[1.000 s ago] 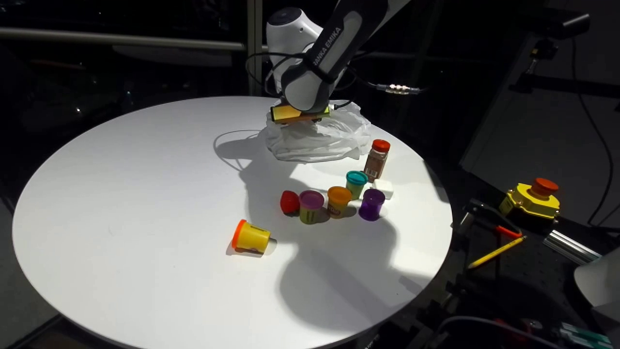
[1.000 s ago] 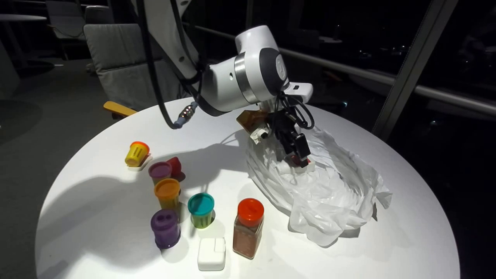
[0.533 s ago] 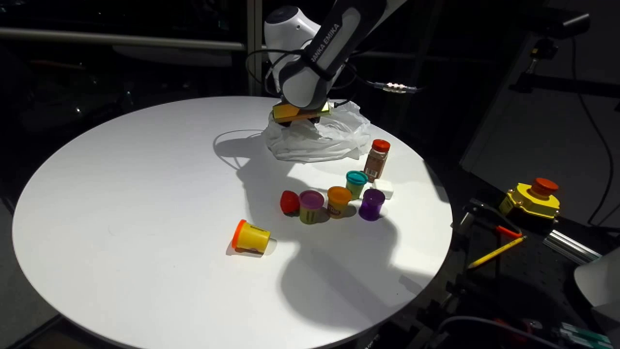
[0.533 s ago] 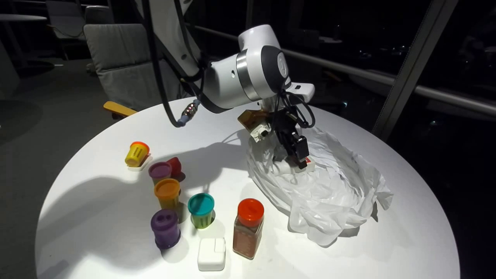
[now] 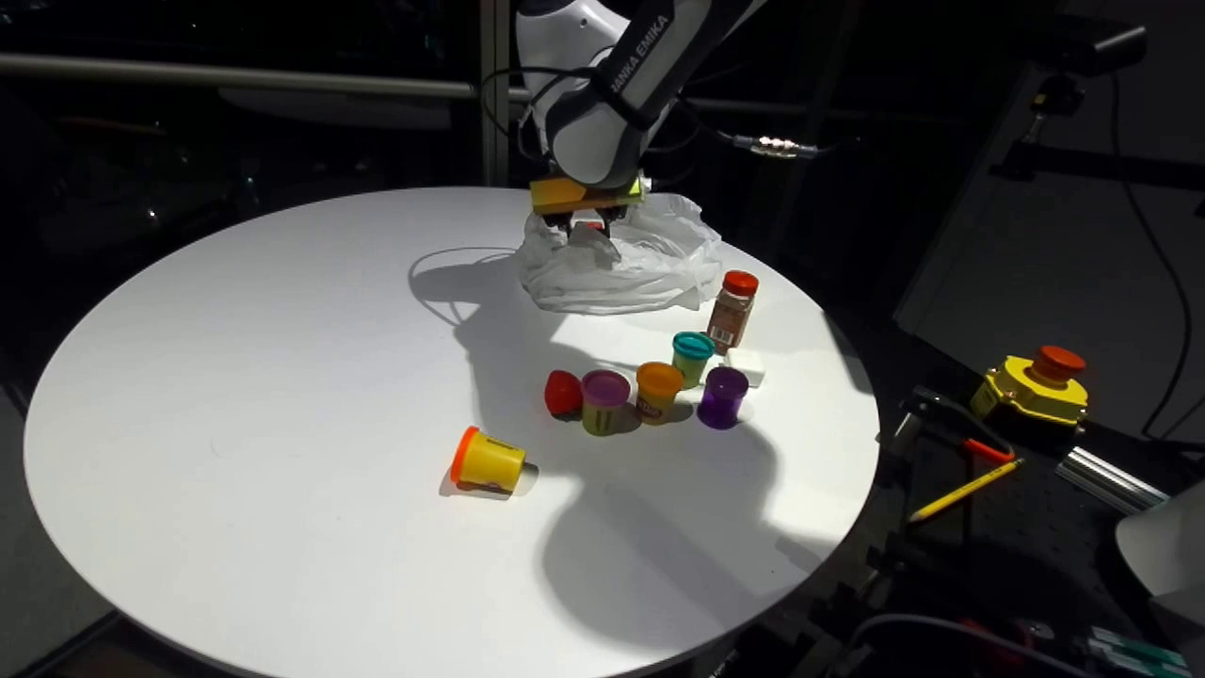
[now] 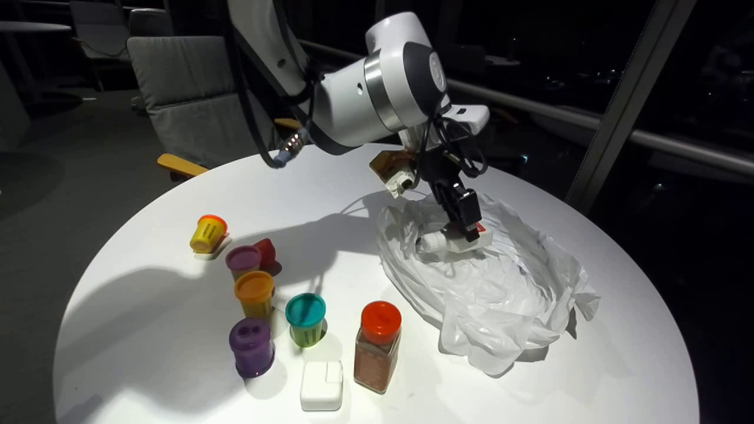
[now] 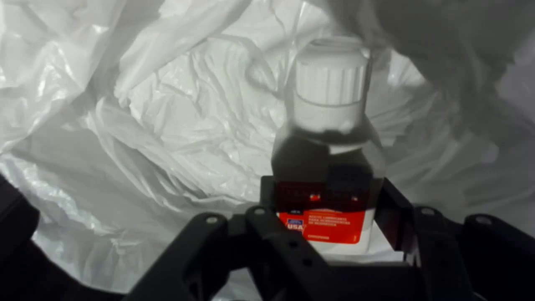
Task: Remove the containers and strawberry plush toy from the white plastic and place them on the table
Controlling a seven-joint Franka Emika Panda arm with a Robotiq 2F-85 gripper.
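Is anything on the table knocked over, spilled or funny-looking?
Yes: the yellow cup lies on its side on the table, its orange lid facing sideways. That looks odd because the purple cup, orange cup and teal-lidded cup all stand upright. I can't see any spill around it.

Both exterior views overlooking table (image 5: 235,377), wrist nearer

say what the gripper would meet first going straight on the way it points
Probably the white plastic beneath the white bottle that the gripper grips; how far below is unclear.
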